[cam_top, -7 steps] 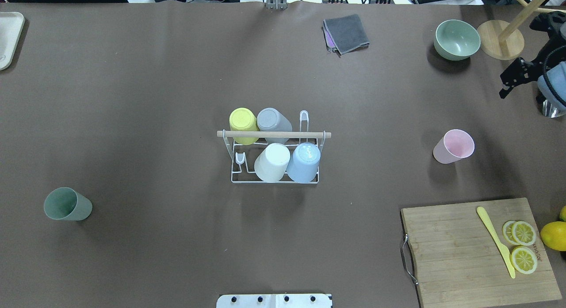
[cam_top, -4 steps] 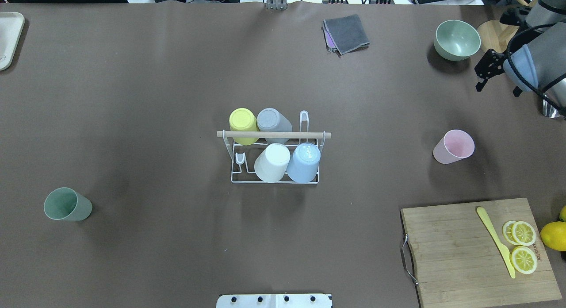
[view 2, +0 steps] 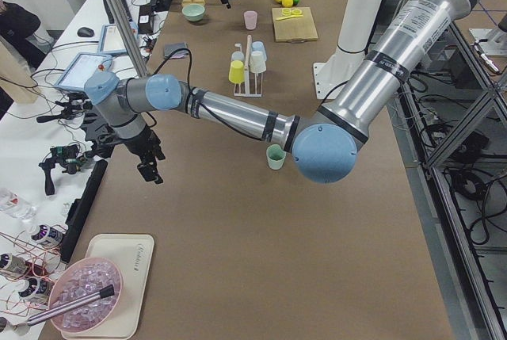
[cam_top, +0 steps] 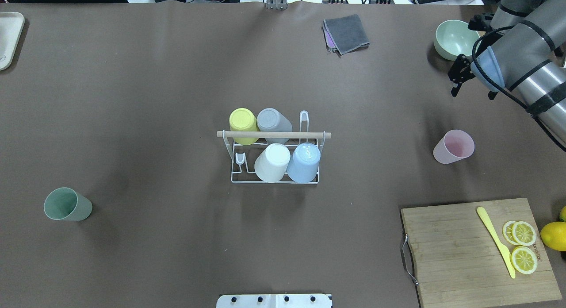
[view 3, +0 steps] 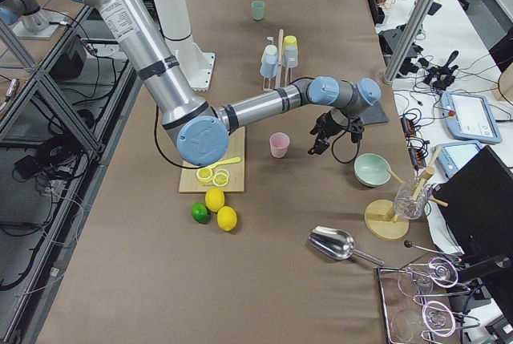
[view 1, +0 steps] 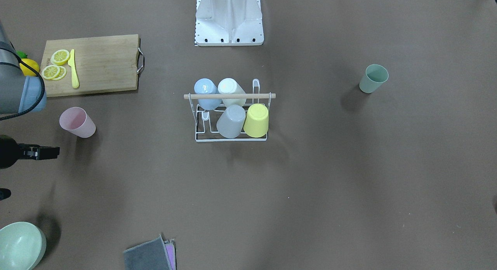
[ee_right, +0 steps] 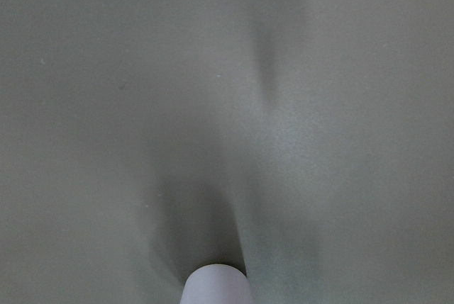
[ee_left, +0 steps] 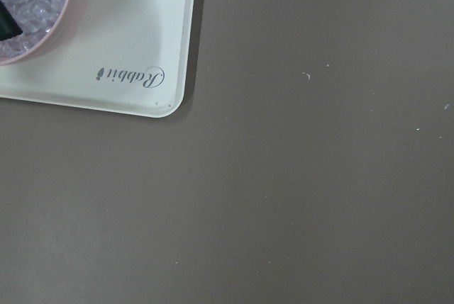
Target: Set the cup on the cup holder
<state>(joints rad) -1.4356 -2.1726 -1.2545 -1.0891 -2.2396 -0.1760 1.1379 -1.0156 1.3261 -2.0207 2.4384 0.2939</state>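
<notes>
Pink cup [cam_top: 453, 146] stands mouth-up on the desk [cam_top: 154, 100], right side, well apart from the cup holder [cam_top: 274, 134] at desk centre. Holder carries 4 cups upside down on its prongs: yellow cup [cam_top: 243, 122] & grey cup [cam_top: 272, 121] in far row, white cup [cam_top: 273, 159] & blue cup [cam_top: 305, 159] in near row. Rims are down, so they sit over the wire & can't roll. 2 spots free: far-right prong [cam_top: 304, 118] & near-left prong [cam_top: 240, 159]. So pink cup prob. needs flipping before it goes on, likely far-right as that's closer. Green cup [cam_top: 67, 204] also loose, near-left, mouth up; 2nd candidate.

Right claw [cam_top: 457, 75] hangs over bare desk beyond pink cup on far side, near the green bowl [cam_top: 455, 38]. Its wrist cam catches only a pale rim at frame bottom, so prob. lining up on that cup, not at it yet. Spread wide open. No cup in it. Left claw [view 2: 150, 170] sits far left by a white tray [ee_left: 128, 49], out of the way; also wide open.
</notes>
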